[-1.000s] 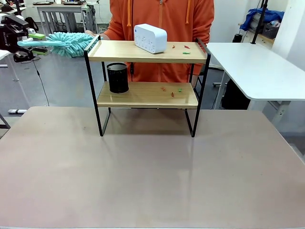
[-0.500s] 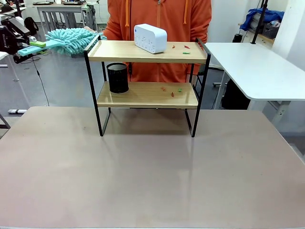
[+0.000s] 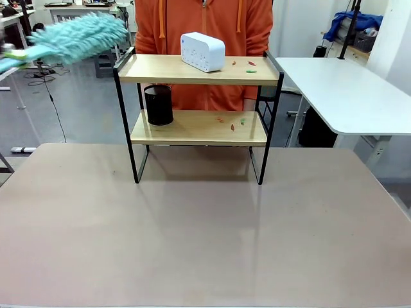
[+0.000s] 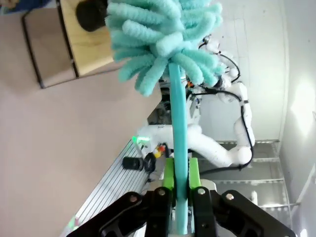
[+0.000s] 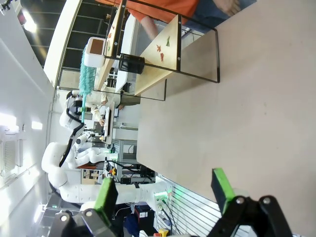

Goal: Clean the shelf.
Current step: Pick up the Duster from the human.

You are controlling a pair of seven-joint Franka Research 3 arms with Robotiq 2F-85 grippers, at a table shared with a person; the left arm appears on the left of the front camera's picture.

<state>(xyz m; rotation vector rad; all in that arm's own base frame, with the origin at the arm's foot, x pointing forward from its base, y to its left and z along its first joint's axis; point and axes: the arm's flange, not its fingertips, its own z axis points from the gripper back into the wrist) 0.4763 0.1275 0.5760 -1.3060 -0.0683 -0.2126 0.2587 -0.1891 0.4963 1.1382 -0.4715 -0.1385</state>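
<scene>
Two boards of light wood are carrying clutter on the shelf (image 3: 199, 69), which is standing at the far middle of the table (image 3: 205, 237), with a person in an orange hoodie (image 3: 202, 19) standing just behind it. A white box (image 3: 203, 51) is sitting on the top board, with small red and green scraps (image 3: 247, 64) lying to its right. A black cup (image 3: 158, 104) is sitting at the left end of the lower board, and more scraps (image 3: 231, 122) are lying toward that board's right end. The left end effector (image 4: 181, 192) is squeezing its green pads tight on the pale teal handle of a fluffy teal duster (image 4: 165, 34), which is hanging in the air above and to the left of the shelf, apart from it and blurred in the front view. The right end effector (image 5: 165, 190) is hovering over the table with its fingers spread wide, gripping nothing, well apart from the shelf.
</scene>
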